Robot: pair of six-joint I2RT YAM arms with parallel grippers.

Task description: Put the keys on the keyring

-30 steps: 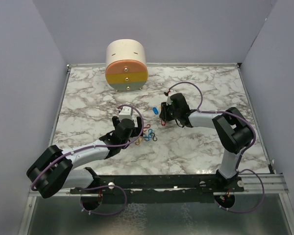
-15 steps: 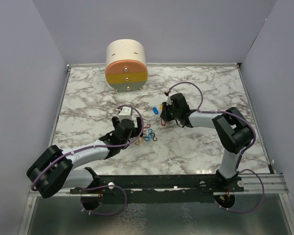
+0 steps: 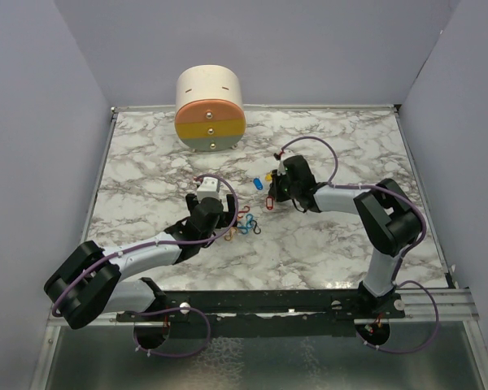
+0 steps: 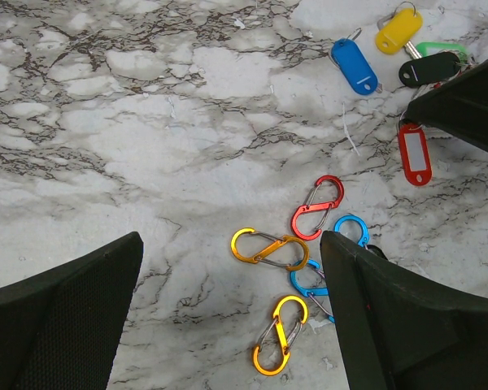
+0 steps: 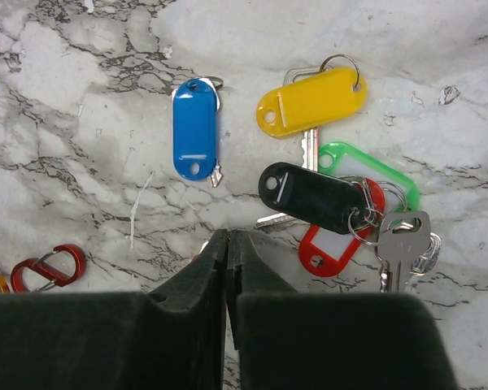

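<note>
In the right wrist view the blue key (image 5: pixel 195 130) and the yellow key (image 5: pixel 311 101) lie loose on the marble. The green key (image 5: pixel 366 169) and red key (image 5: pixel 332 245) bunch with a black tag (image 5: pixel 309 197) and a silver key (image 5: pixel 403 237) on a keyring (image 5: pixel 362 218). My right gripper (image 5: pixel 228 237) is shut on the ring of another red key, its tips just below the black tag. My left gripper (image 4: pixel 230 241) is open and empty above several S-shaped clips (image 4: pixel 270 248). From the top, the right gripper (image 3: pixel 275 193) is beside the blue key (image 3: pixel 258 184), and the left gripper (image 3: pixel 226 218) is beside the clips (image 3: pixel 246 224).
A round drawer unit (image 3: pixel 210 110) with orange, yellow and grey fronts stands at the back left. Red (image 4: pixel 318 207), blue (image 4: pixel 351 230) and yellow (image 4: pixel 279 335) clips lie between the arms. Grey walls enclose the marble table (image 3: pixel 342 244).
My right gripper has shifted slightly, uncovering the yellow key beside it in the top view. The left arm and the clips have not moved.
</note>
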